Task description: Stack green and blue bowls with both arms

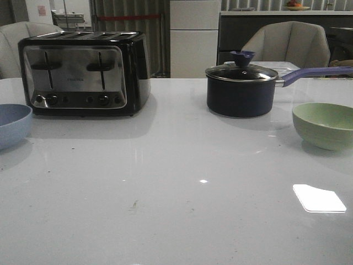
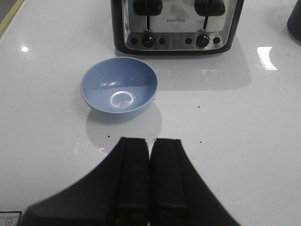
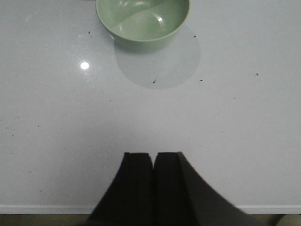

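The blue bowl [image 1: 11, 124] stands empty at the table's far left edge; it also shows in the left wrist view [image 2: 118, 87]. The green bowl [image 1: 325, 125] stands empty at the right; it also shows in the right wrist view [image 3: 142, 21]. My left gripper [image 2: 150, 141] is shut and empty, a short way back from the blue bowl. My right gripper [image 3: 154, 155] is shut and empty near the table's front edge, well back from the green bowl. Neither gripper shows in the front view.
A black and chrome toaster [image 1: 85, 72] stands at the back left, just behind the blue bowl. A dark navy saucepan [image 1: 241, 89] with a glass lid and purple handle stands at the back right, next to the green bowl. The white table [image 1: 176, 193] spreads between them.
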